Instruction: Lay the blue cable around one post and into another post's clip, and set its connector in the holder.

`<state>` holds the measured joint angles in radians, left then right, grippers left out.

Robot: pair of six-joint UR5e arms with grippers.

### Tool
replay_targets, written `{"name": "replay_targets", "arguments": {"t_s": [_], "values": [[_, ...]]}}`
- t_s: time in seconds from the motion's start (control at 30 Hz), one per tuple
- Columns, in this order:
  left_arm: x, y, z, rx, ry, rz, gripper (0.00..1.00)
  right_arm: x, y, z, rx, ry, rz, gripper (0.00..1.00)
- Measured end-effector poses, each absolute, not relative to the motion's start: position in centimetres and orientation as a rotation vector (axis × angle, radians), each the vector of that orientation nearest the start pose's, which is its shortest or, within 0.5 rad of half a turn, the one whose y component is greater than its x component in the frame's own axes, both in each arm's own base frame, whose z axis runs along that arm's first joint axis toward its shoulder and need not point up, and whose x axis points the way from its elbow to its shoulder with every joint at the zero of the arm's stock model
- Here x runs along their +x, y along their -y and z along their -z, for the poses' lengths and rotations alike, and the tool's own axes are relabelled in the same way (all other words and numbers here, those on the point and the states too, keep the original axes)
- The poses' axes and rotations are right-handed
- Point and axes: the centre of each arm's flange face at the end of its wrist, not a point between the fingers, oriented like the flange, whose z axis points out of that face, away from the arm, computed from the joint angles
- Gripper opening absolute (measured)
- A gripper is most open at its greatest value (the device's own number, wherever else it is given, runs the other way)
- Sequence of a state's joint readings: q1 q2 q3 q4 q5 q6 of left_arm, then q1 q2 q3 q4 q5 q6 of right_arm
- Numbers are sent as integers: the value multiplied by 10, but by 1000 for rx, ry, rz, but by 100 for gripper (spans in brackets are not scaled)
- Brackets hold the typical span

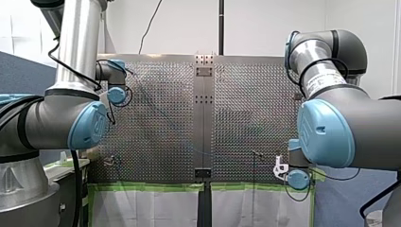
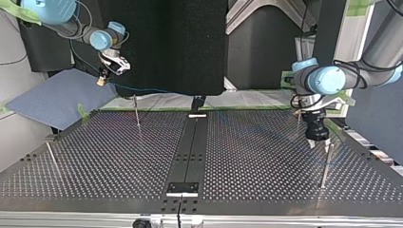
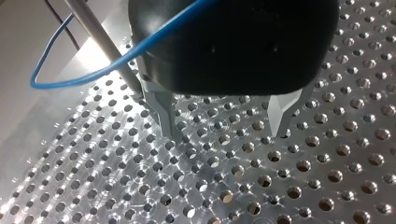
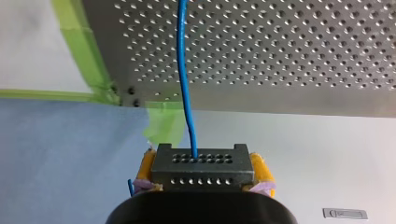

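My right end effector [image 4: 203,173] pinches the connector [image 4: 201,158], a dark block with rows of small holes, between its yellow pads [image 4: 148,167]. The blue cable [image 4: 186,84] comes out of the connector's face and runs straight ahead of the end effector, over the edge of the perforated surface [image 4: 289,51]. In the right wrist view the connector is off the surface, above a blue-grey mat [image 4: 51,154] and a pale area beside it. Green tape [image 4: 77,51] lines the surface's edge. In the top view this end effector hangs at the left, beyond the surface's far edge. The cable shows there as a thin line leading from it toward the view's middle.

My left end effector [image 3: 225,129] has its two metal fingers [image 3: 163,112] spread with nothing between them, their tips close above the surface's holes. Just beside it stands a thin metal post [image 3: 105,44]. The cable passes in front of the black end effector body, crosses the post and bends back in a loop past it. I cannot tell whether the cable touches the post. In the top view this end effector points down at the right, near the thin metal post. A second post [image 2: 137,116] stands left of the middle near the far edge, well apart from it.
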<state>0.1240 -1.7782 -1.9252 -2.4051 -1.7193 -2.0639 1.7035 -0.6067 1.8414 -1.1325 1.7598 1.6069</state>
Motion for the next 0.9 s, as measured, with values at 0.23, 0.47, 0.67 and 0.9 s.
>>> {"name": "replay_targets", "arguments": {"t_s": [0.23,0.47,0.67,0.9], "values": [[543,52,-287,-549,-1298,193,100,185,557,70,1236,1283,-1189,2],[542,55,-286,-546,-1307,185,100,190,560,68,1272,1248,-1232,2],[542,56,-286,-544,-1307,186,100,195,561,68,1307,1219,-1263,2],[542,58,-286,-542,-1308,189,100,204,561,67,1361,1168,-1295,2]]}}
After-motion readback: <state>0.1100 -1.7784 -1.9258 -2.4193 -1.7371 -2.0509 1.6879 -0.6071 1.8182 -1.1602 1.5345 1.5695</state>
